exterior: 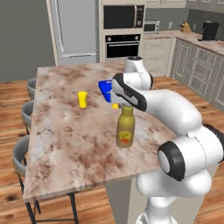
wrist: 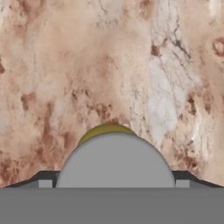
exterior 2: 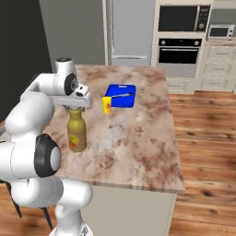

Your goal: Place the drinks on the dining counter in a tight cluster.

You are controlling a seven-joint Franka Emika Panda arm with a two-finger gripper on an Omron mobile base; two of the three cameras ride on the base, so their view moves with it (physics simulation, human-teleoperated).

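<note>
Landmark: the amber bottle (exterior: 125, 127); every place below is told from it.
Bottle, look: tall, amber-yellow body with rounded shoulders and a narrower neck; a red-and-yellow label low on its front. In the hand view its grey cap (wrist: 114, 159) is a big pale dome with a rim of olive-yellow shoulder showing behind it.
Bottle, place: upright at the dining counter (exterior: 65, 131), toward the edge nearest my base.
Counter, look: brown-pink marbled stone, rectangular, overhanging; grey stools (exterior: 19, 153) stand along the far side from the bottle in the left base view.
My gripper (exterior 2: 76, 109): directly above the bottle, pointing straight down, right at the cap.
My fingers: spread wide, one dark tip (wrist: 43, 179) on each side of the cap. I cannot tell whether they touch it, or whether the bottle is gripped.
Yellow cup, far (exterior: 82, 99): well apart from the bottle, further in on the stone.
Yellow cup, near (exterior 2: 107, 104): beyond the bottle, just beside the blue tray.
Blue tray (exterior 2: 121, 96): flat, bright blue, beyond the bottle toward the counter's far end; a thin dark item lies on it, too small to name.
</note>
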